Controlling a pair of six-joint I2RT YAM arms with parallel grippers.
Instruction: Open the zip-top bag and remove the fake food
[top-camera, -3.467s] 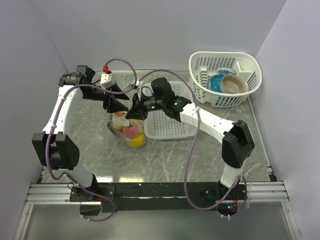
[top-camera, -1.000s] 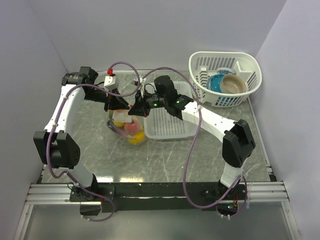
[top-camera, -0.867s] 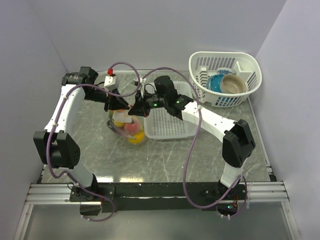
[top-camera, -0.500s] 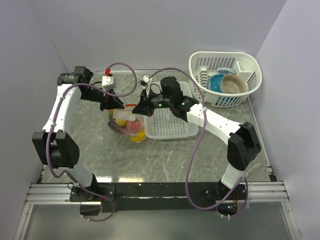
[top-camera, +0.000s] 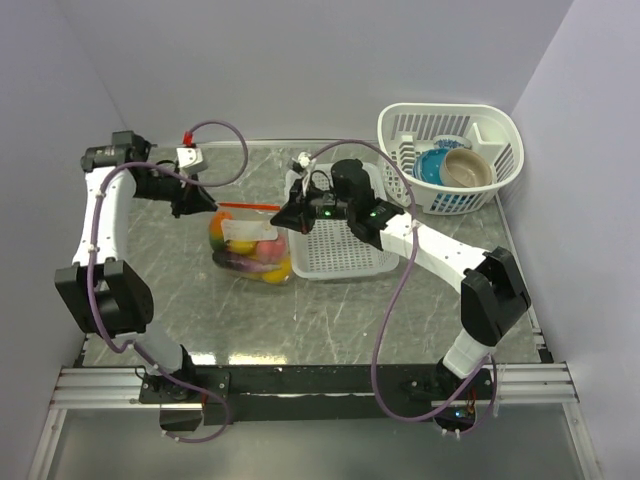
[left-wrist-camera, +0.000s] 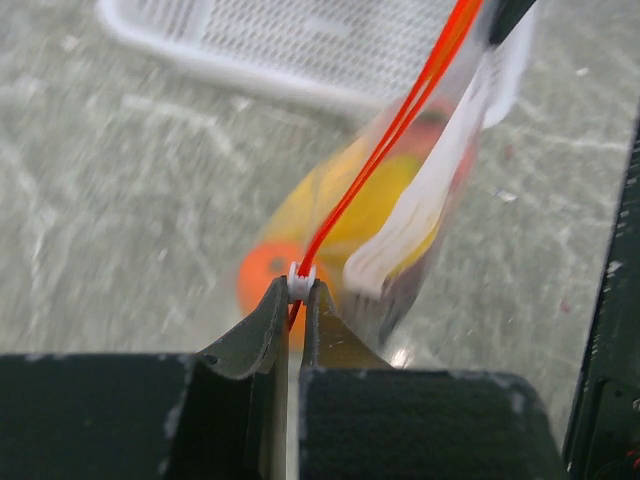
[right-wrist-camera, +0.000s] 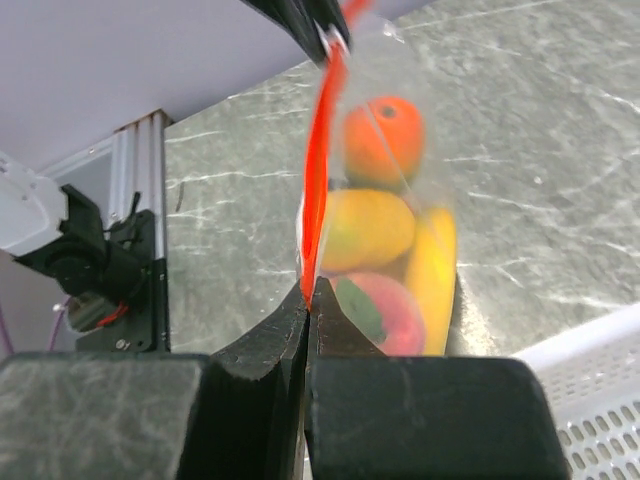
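The zip-top bag (top-camera: 250, 246) hangs just above the table, its orange-red zip strip (top-camera: 250, 207) stretched taut between my two grippers. My left gripper (top-camera: 209, 205) is shut on the small white slider (left-wrist-camera: 300, 283) at the strip's left end. At the right end my right gripper (top-camera: 281, 219) is shut on the strip (right-wrist-camera: 318, 200). Inside the bag lies the fake food: an orange piece (right-wrist-camera: 383, 130), a yellow one (right-wrist-camera: 365, 228), a pink-red one (right-wrist-camera: 392, 318) and a banana-like yellow one (right-wrist-camera: 436, 270). A dark purple piece (top-camera: 240, 264) lies along the bottom.
A flat white perforated tray (top-camera: 340, 250) lies right of the bag, under my right wrist. A white slotted basket (top-camera: 440, 200) holding bowls stands at the back right. Walls close in the left, back and right sides of the grey table (top-camera: 330, 310).
My left gripper has pulled leftward with the slider and the right has shifted slightly right. The strip went from bunched to long and taut, and the bag spread wider.
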